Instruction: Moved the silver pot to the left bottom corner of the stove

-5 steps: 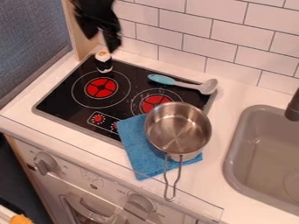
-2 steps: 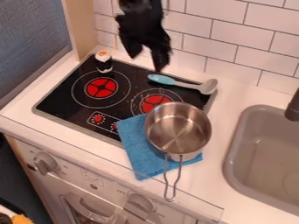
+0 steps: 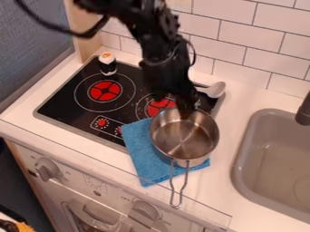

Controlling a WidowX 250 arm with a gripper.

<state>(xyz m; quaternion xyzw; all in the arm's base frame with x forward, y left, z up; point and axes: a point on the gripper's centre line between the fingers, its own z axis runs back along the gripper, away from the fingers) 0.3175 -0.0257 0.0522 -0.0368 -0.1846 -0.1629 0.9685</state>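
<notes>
The pot (image 3: 178, 145) is silver, cloth (image 3: 140, 156) blue, stove (image 3: 63, 108) black and red.

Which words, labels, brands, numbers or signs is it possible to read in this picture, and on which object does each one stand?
No text can be read with certainty.
Oven front: small print between and beside the knobs, too small to read.
Stove: tiny marks around the red dials, too small to read.
Black-and-white bottle: orange mark on top, no legible letters.
</notes>
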